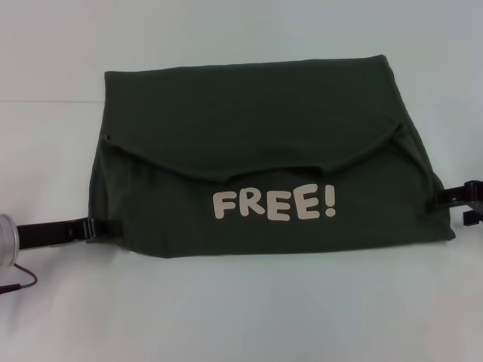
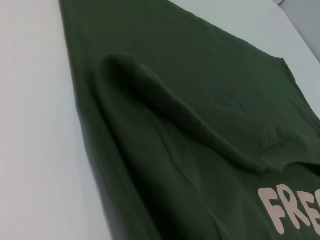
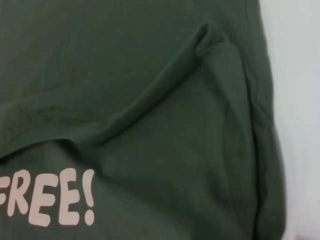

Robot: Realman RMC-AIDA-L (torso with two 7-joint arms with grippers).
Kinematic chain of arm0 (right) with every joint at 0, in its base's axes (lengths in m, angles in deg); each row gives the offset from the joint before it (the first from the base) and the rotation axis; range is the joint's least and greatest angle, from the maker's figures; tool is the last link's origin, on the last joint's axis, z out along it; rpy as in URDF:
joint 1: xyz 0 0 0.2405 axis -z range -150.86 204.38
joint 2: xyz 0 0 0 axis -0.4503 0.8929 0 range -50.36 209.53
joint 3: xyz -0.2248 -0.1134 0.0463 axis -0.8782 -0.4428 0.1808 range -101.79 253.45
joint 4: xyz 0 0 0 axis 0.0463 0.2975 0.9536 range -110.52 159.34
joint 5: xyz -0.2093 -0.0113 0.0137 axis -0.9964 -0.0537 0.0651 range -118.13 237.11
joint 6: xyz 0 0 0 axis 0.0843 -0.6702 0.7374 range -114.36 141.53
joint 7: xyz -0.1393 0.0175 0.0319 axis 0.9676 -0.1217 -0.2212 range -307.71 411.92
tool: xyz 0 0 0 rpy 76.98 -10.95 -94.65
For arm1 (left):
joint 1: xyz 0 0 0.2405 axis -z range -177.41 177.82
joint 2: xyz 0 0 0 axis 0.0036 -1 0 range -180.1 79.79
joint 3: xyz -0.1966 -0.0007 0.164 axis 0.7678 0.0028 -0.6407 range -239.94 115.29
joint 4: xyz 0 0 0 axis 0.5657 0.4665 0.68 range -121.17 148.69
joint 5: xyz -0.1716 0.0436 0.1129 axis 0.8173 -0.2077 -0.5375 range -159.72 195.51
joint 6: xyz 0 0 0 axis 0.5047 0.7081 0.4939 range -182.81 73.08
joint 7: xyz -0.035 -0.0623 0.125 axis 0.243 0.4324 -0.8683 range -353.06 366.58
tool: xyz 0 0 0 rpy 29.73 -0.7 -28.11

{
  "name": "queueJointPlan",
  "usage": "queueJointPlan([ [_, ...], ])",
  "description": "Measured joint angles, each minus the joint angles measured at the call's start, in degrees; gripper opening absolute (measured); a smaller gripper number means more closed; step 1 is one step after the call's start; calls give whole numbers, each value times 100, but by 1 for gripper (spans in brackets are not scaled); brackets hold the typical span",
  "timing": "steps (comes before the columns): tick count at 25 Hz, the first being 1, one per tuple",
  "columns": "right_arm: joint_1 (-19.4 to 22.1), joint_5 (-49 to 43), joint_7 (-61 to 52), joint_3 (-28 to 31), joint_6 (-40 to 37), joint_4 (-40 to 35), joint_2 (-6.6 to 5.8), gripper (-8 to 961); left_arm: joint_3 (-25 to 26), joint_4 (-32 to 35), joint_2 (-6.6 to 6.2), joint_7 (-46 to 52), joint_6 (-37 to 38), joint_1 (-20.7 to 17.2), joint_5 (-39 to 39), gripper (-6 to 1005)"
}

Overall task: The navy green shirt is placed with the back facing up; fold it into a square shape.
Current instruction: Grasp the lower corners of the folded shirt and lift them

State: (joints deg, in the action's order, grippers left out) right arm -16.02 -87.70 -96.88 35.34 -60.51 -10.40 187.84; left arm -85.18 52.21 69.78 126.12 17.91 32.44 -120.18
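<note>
From the head view, I am watching my left end effector (image 1: 94, 226) sitting low on the white tabletop (image 1: 241, 309), touching the near left corner of the navy green shirt (image 1: 249, 128); I cannot tell whether its fingers are pinching the cloth. The shirt is lying centred, already folded into a wide rectangle, sleeves tucked in, probably so one more fold squares it. Pale block letters near the front edge are reading "FREE!" (image 1: 274, 204). My right end effector (image 1: 453, 200) is resting at the shirt's right edge, and I cannot tell its grip either.
</note>
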Motion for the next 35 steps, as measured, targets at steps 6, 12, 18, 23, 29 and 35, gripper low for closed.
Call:
queueJointPlan([
  [6,-75,-21,3,-121,233,53,159,913,-70,0,3,22,-12,9,-4,49],
  [12,-141,-20,9,-171,360,83,264,908,-120,-4,3,36,-38,7,-8,50],
  [18,-161,-24,17,-241,373,93,334,902,-123,-3,3,40,-54,4,-9,50],
  [23,-130,-33,19,-252,378,93,345,898,-123,-4,3,42,-62,21,-9,50],
  [29,-103,-36,19,-258,379,92,324,892,-123,-4,3,60,-62,51,-9,50],
  [35,-110,-38,22,-258,379,91,355,886,-122,-4,3,99,-62,64,-9,50],
])
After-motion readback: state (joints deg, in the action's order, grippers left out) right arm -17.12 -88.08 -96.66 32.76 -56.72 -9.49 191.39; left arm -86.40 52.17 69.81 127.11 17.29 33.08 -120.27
